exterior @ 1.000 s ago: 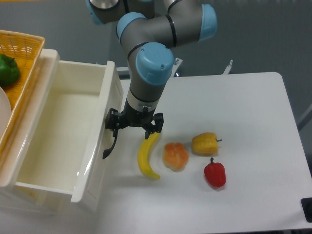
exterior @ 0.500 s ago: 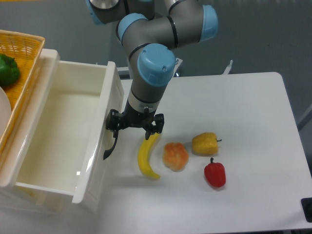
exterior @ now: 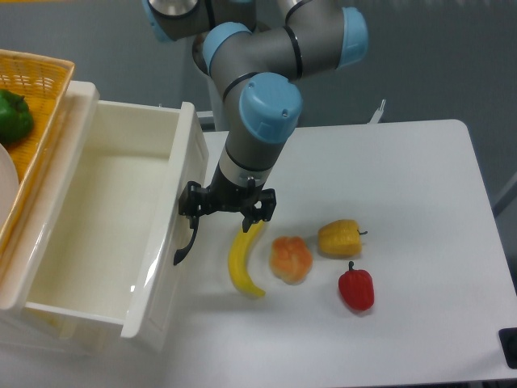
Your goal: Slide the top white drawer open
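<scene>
One arm is all I have on this rig, and from my screen I see its claw (exterior: 225, 212) hanging well above the table (exterior: 404, 202), right beside the front panel of the top white drawer (exterior: 97, 218). The drawer stands pulled far out from the cabinet, its deep glossy box open to the camera and bare inside as far as I can see. Its black handle (exterior: 187, 241) curves down the front panel, and the claw's left-hand finger (exterior: 192, 202) sits at the upper end of that bar (touching it or only just beside it, I cannot tell). The other finger (exterior: 262, 207) is well apart from the first, so the claw is spread wide and grips nothing that I can make out.

Directly below the claw, toward the camera, lies a yellow banana (exterior: 242, 260), its upper tip just under the right-hand finger. Further out from the claw, away from the drawer, lie an orange pepper (exterior: 290, 259), then a yellow pepper (exterior: 339, 238), and a red pepper (exterior: 356, 288) nearest the camera. On the far side of the drawer from the claw, a wicker basket (exterior: 36, 77) sits on top of the cabinet, holding a green pepper (exterior: 14, 115).
</scene>
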{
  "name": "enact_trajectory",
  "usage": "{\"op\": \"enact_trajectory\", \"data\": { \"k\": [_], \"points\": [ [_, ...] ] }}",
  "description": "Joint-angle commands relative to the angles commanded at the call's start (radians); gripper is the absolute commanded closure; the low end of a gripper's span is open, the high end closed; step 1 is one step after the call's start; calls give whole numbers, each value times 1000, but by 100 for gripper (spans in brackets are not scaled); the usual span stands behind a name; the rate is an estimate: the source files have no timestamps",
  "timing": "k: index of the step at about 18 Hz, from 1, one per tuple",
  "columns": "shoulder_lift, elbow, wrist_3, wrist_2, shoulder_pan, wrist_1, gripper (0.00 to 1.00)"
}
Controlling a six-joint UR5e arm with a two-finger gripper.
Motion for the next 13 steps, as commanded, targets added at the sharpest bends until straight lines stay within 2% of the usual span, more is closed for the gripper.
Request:
{"op": "enact_trajectory", "data": {
  "k": [13],
  "points": [
    [-2, -8, 2, -41, 2, 0, 0]
  ]
}}
